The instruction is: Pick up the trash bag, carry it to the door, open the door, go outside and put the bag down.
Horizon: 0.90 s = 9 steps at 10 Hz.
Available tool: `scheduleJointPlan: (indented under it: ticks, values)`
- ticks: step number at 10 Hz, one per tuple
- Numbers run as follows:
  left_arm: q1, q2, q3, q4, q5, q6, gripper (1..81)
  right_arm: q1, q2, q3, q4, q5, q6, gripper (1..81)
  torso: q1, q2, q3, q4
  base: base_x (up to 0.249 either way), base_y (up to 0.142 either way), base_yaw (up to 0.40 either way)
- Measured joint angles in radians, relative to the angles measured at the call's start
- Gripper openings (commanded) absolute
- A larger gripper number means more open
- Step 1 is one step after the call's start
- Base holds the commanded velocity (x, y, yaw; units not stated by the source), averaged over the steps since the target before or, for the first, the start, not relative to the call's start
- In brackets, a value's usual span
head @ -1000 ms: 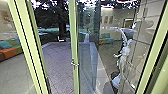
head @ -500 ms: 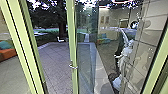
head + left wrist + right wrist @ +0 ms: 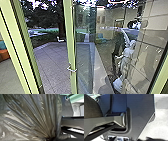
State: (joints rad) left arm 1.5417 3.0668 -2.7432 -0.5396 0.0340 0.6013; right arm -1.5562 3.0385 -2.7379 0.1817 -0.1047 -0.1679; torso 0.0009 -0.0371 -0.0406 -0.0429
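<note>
Showing at left wrist is the bag (image 3: 37, 115), at head the door (image 3: 71, 50).

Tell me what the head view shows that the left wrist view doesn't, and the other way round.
Head view: the green door frame with its handle, glass, yard paving, a tree trunk and, at the left edge, an orange and teal seat.

Left wrist view: the shiny bag, its folds drawn together, beside dark parts of the robot.

Both: nothing I can match with certainty.
</note>
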Motion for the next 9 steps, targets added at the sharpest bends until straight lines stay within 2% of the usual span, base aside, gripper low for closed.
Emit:
scheduleJointPlan:
  ticks: [9]
  values:
    - [0.0, -0.006, -0.001, 0.0, -0.002, 0.0, 1.0, 0.003, 0.006, 0.002, -0.001, -0.001, 0.0, 81.1, -0.001, 0.0, 0.0, 0.0, 0.085, 0.0, 0.0]
